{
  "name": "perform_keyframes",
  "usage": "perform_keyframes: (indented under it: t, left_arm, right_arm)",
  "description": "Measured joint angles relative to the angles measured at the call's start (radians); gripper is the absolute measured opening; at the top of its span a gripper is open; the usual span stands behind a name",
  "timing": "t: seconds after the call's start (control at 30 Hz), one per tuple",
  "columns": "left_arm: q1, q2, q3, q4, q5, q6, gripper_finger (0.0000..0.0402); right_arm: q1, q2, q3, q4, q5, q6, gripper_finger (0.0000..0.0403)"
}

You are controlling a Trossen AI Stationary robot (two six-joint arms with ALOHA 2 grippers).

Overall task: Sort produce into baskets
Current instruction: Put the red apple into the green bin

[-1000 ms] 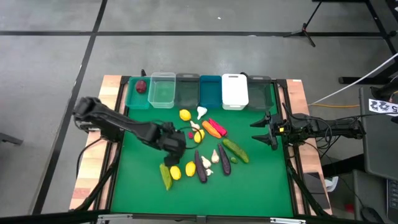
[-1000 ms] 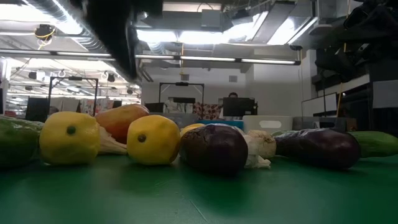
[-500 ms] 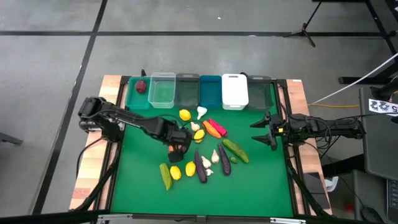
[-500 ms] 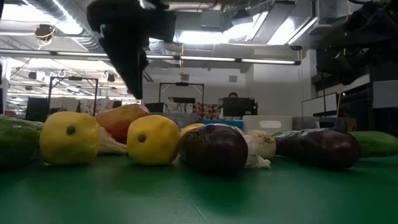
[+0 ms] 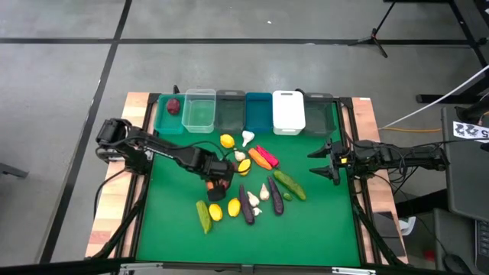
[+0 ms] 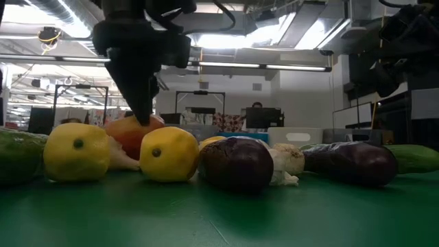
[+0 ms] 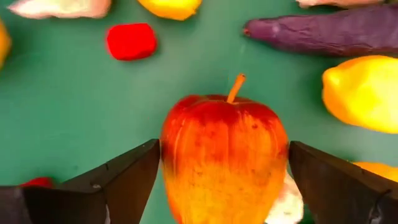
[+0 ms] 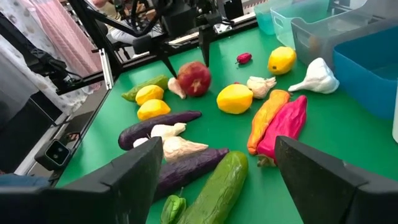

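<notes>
Loose produce lies mid-table: lemons (image 5: 227, 141), garlic (image 5: 248, 137), a carrot beside a red pepper (image 5: 263, 158), a cucumber (image 5: 289, 183), and eggplants (image 5: 248, 206). The baskets (image 5: 244, 112) stand in a row along the far edge, and a dark red beet (image 5: 174, 106) lies in the teal one. My left gripper (image 7: 224, 180) points down, open. Its fingers stand close on either side of a red-orange round fruit (image 7: 224, 155) that rests on the mat. My right gripper (image 5: 325, 160) waits open at the table's right edge.
A lemon (image 7: 360, 93), an eggplant (image 7: 323, 31) and a small red piece (image 7: 130, 40) lie close around the fruit. Another cucumber (image 5: 203, 216) and lemon (image 5: 215, 211) lie nearer the front. The green mat shows bare along its near and left parts.
My left gripper has come down and a little toward the table's right, tipping more steeply downward. Its open fingers now reach down on either side of the red-orange fruit. The produce has not moved.
</notes>
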Motion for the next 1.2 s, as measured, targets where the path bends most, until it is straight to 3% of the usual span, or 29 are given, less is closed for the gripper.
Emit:
perform_keyframes:
  t: [0.3, 0.63, 1.0, 1.2]
  left_arm:
    - [0.014, -0.01, -0.105, 0.125, 0.04, -0.04, 0.0347]
    - [0.02, -0.009, -0.111, 0.12, 0.053, -0.032, 0.0306]
    - [0.019, -0.078, -0.104, 0.082, 0.062, -0.044, 0.0298]
    - [0.027, -0.13, -0.102, 0.053, 0.013, -0.062, 0.0297]
  right_arm:
    - [0.0, 0.0, 0.0, 0.001, 0.0, 0.0, 0.031]
    - [0.0, 0.0, 0.0, 0.003, 0.0, 0.0, 0.031]
    - [0.0, 0.0, 0.0, 0.004, 0.0, 0.012, 0.031]
    - [0.0, 0.0, 0.0, 0.003, 0.0, 0.012, 0.031]
